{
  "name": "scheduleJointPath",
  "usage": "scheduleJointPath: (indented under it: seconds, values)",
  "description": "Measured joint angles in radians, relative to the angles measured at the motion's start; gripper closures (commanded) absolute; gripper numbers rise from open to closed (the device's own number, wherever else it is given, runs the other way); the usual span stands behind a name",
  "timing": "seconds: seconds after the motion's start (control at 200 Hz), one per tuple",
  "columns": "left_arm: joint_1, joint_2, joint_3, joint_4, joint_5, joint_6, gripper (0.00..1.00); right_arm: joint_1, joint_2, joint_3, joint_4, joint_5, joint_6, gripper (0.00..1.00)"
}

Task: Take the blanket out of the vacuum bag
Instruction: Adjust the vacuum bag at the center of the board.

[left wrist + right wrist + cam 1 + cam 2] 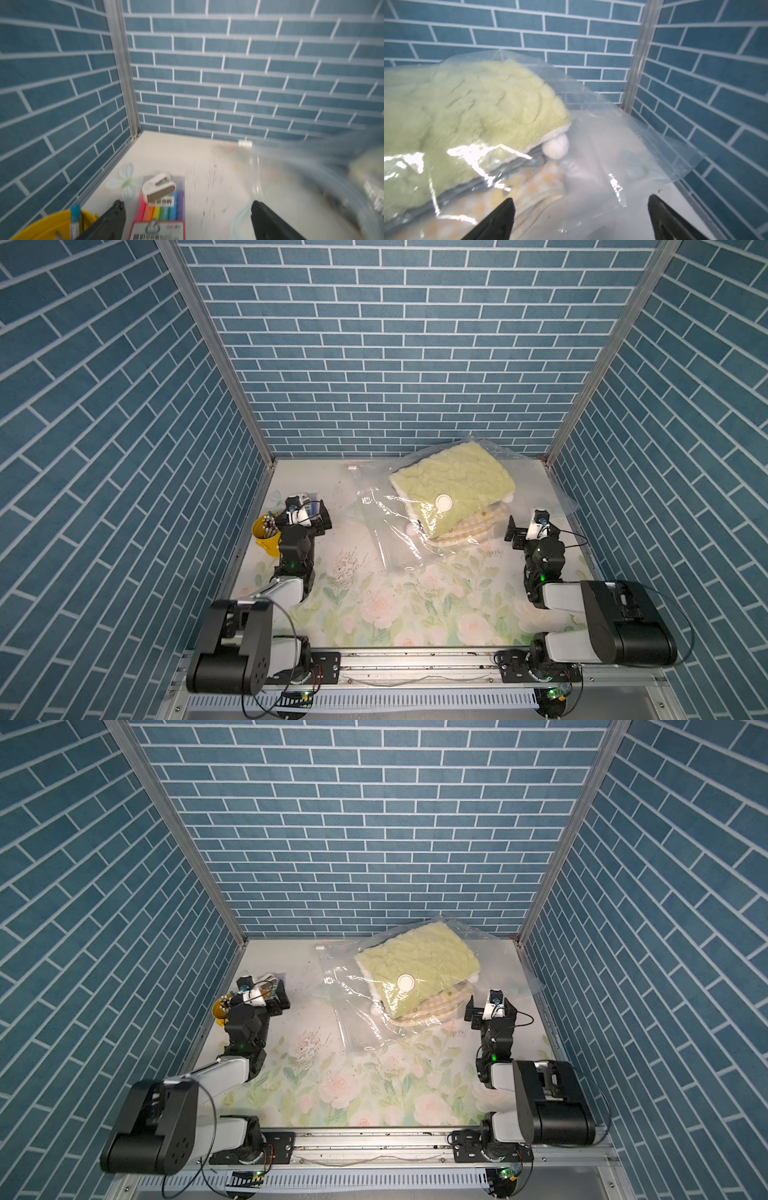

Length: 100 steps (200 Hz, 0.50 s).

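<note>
The flowered surface [374, 610] lay free in front, between blue brick walls [124, 406]. The bag [386, 539], with the green blanket [457, 485] inside, lay back right, its edges close to the walls. The left jaws and the right jaws stood released, empty. Blur hid details in the left wrist view.

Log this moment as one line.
left gripper: open, empty | right gripper: open, beside vacuum bag | blanket: inside bag

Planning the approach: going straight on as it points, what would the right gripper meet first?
Likely the vacuum bag, its loose clear plastic just ahead of the right gripper; depth is unclear.
</note>
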Motion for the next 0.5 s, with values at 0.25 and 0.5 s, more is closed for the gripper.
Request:
scheduleJointPath:
  seconds: [0.25, 0.5]
  values:
    - [0.0, -0.137, 0.375, -0.423, -0.024, -0.354, 0.0, -0.014, -0.267, 0.144, -0.356, 0.103, 0.391, 0.16]
    - [-0.015, -0.081, 0.317, -0.557, 0.175, -0.459, 0.11, -0.032, -0.206, 0.181, -0.613, -0.024, 0.482, 0.42]
